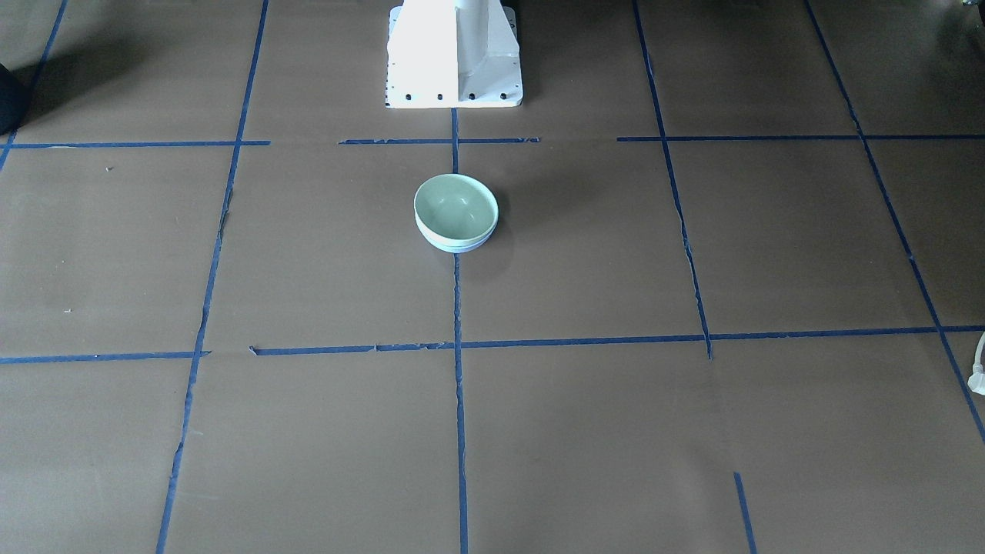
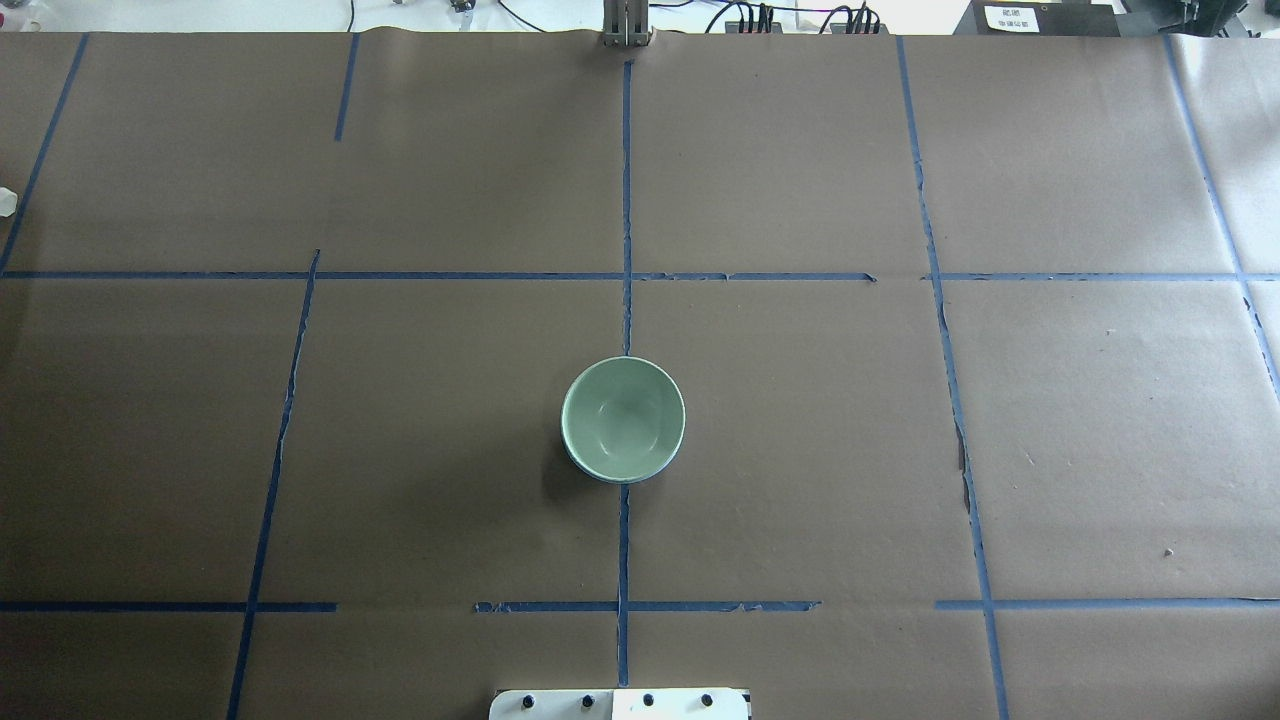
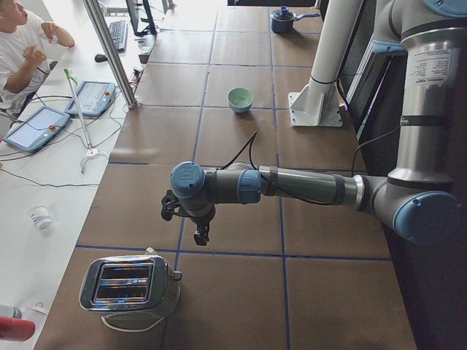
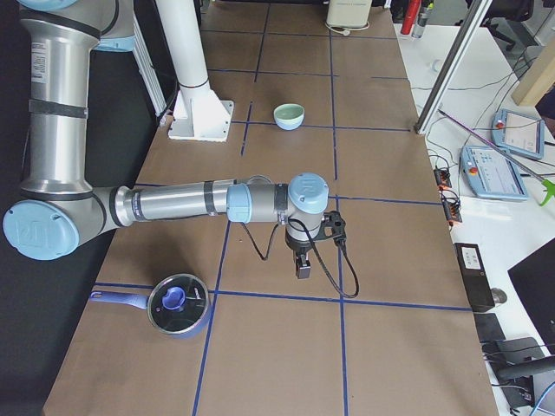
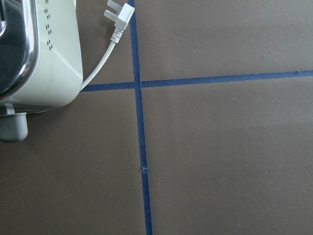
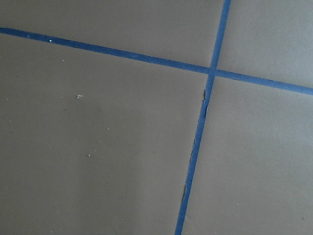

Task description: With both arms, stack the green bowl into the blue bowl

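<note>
The green bowl (image 1: 455,206) sits nested inside the blue bowl (image 1: 457,245) at the middle of the table, close to the pedestal. Only a thin blue rim shows under it. The stack also shows in the overhead view (image 2: 622,415) and small in both side views (image 3: 240,97) (image 4: 290,113). My left gripper (image 3: 200,237) points down over bare paper near a toaster, far from the bowls. My right gripper (image 4: 301,269) points down at the opposite end of the table. Both grippers are open. No fingers show in the wrist views.
A chrome toaster (image 3: 128,284) with a white cord and plug (image 5: 120,12) stands near my left gripper. A blue pot with a glass lid (image 4: 178,303) stands near my right arm. The white pedestal (image 1: 454,54) is behind the bowls. An operator (image 3: 22,44) sits beside the table.
</note>
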`<state>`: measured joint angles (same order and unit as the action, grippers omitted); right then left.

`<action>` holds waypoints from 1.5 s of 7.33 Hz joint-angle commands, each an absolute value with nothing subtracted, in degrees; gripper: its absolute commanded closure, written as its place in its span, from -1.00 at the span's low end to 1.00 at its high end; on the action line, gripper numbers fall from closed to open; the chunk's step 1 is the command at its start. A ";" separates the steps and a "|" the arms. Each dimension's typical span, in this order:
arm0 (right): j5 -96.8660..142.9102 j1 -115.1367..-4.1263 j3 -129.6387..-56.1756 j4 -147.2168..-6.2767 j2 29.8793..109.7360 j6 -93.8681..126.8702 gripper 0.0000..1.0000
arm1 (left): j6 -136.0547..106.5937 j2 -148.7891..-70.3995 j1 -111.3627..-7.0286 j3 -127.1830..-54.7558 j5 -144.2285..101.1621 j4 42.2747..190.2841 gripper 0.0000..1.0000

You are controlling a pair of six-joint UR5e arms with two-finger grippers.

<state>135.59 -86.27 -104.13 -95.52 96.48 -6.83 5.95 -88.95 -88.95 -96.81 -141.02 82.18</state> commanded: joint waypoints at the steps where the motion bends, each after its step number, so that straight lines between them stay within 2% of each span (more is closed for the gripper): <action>1: 136.32 -86.22 -103.80 -95.36 96.42 -6.86 -1.00 | 5.89 -88.51 -89.03 -97.64 -140.81 83.41 -1.00; 4: 131.93 -86.22 -103.89 -95.10 95.72 -7.03 -1.00 | 6.06 -86.85 -89.21 -98.00 -135.21 82.88 -1.00; 5: 132.10 -86.22 -103.97 -95.01 95.71 -7.03 -1.00 | 6.06 -85.79 -89.21 -100.35 -134.65 82.79 -1.00; 11: 132.80 -86.22 -103.89 -95.01 95.80 -6.86 -1.00 | 5.98 -86.22 -88.95 -99.93 -132.28 82.00 -1.00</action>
